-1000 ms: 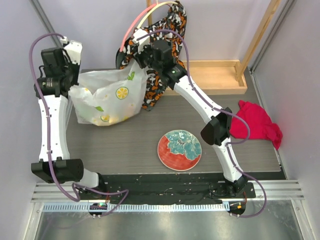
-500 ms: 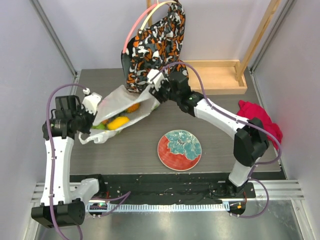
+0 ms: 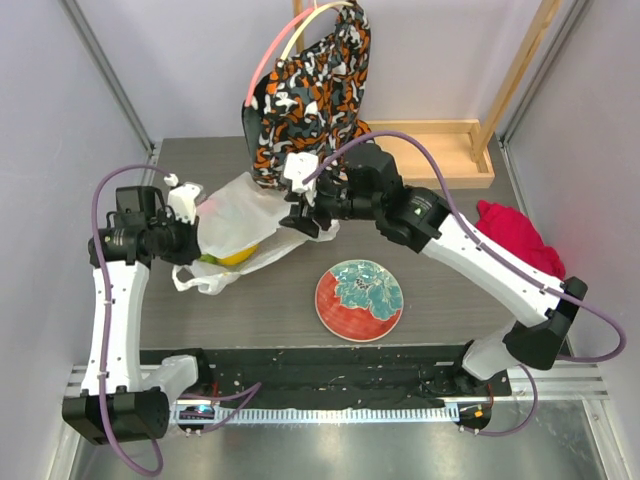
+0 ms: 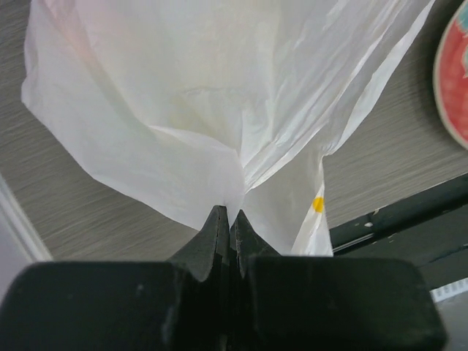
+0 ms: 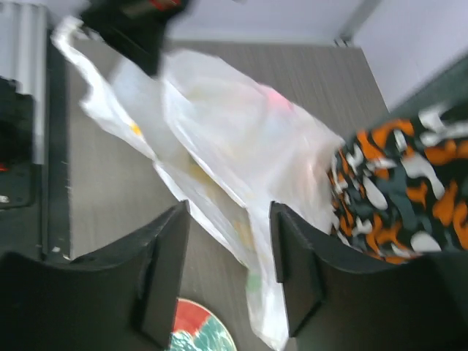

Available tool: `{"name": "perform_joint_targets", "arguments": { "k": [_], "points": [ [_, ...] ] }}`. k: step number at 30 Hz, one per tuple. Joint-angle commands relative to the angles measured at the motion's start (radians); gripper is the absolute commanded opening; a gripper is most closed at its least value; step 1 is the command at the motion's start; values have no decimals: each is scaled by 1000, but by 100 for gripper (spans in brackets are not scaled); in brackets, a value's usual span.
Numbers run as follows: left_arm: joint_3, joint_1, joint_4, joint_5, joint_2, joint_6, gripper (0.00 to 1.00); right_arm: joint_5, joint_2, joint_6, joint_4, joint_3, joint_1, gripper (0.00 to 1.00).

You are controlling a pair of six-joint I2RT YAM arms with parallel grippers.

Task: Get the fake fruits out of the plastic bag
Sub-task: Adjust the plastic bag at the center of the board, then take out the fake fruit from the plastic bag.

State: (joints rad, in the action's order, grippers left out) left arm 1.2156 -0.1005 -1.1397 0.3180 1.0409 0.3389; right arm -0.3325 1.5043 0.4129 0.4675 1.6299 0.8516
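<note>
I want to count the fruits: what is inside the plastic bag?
Through the bag only a yellow fruit and a green one show, near its lower edge. The cloudy plastic and its folds cover everything else, so the fruits cannot be counted.

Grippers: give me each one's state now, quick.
Left gripper: shut, pinching a fold of the plastic bag.
Right gripper: open, fingers either side of the bag, not clamped.

Left claw (image 4: 226,219) pinches plastic bag (image 4: 219,95) (crinkled); plate (image 4: 452,80) at right.
</note>
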Motion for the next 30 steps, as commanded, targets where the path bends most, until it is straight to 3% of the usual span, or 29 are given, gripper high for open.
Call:
{"name": "perform_joint_targets", "arguments": {
  "k": [1, 5, 10, 17, 23, 30],
  "points": [
    [62, -5, 89, 113, 19, -191, 0, -89, 80, 41, -16, -7, 33, 50],
    [120, -5, 112, 113, 25, -284, 0, -134, 197, 52, -41, 24, 47, 30],
    [133, -5, 115, 135, -5, -333, 0, -128, 321, 79, -82, 74, 53, 21],
    [148, -4, 51, 127, -39, -310, 0, -27, 433, 57, -162, 111, 55, 16],
    [104, -5, -21, 79, -99, -201, 0, 10, 522, 9, -205, 188, 52, 15],
    [32, -5, -22, 29, -134, -133, 0, 6, 484, 33, -162, 151, 14, 13]
  ]
}}
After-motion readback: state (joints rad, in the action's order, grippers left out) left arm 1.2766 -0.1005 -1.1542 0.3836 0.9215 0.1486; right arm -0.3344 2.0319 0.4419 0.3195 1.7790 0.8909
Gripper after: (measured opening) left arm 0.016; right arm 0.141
